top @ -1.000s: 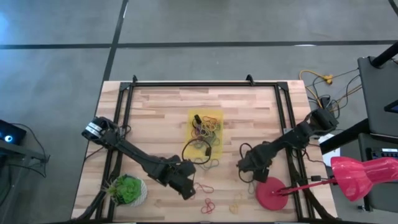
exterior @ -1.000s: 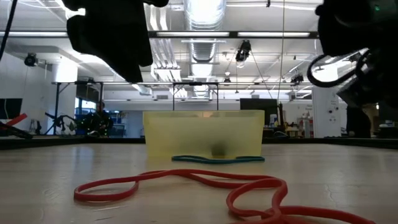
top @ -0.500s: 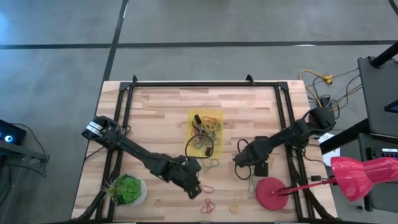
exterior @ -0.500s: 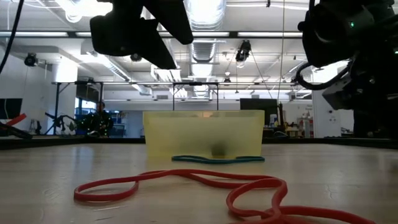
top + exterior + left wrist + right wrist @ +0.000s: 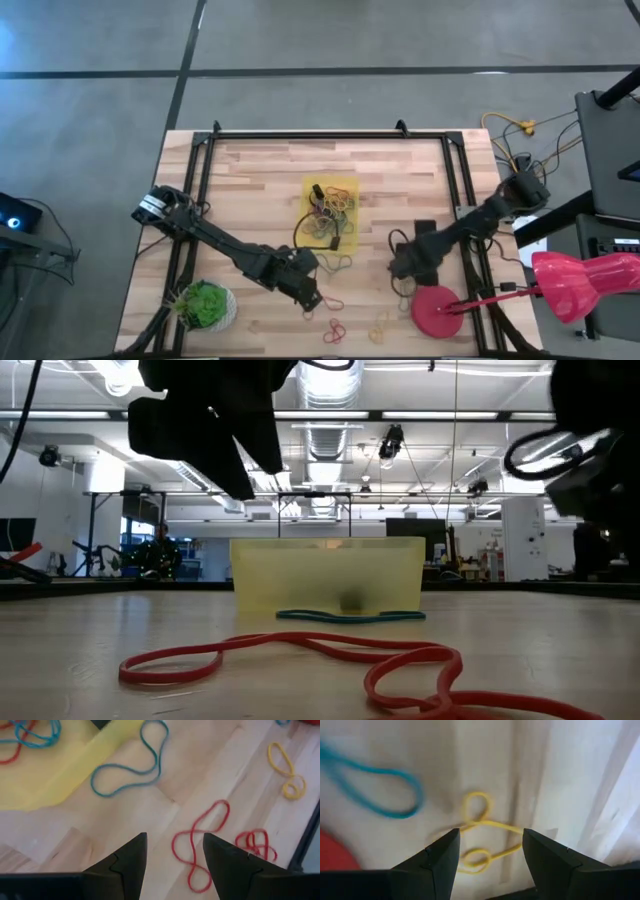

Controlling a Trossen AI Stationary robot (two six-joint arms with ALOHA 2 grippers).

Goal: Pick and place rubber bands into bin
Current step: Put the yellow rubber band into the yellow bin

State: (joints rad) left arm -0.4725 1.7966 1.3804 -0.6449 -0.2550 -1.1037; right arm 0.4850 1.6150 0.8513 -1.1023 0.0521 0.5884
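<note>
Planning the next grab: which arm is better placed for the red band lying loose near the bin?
Left, probably. The left pincer is open right over the red band, near the bin. The right pincer is over a yellow band.

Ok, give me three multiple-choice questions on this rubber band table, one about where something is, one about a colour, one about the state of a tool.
1. Where does the green plant ball sit on the table in the overhead view?
A. near the bottom left corner
B. inside the tray
C. beside the red disc

2. What colour is the rubber band lying just ahead of the left tool?
A. yellow
B. red
C. black

3. How are the fingers of the right tool?
A. shut on a yellow band
B. open and empty
C. shut on the tray rim

Answers: 1 A, the overhead view shows it by the left arm's corner. 2 B, the left wrist view shows a red loop between the fingers. 3 B, the right wrist view shows spread fingers above a yellow band on the wood.
</note>
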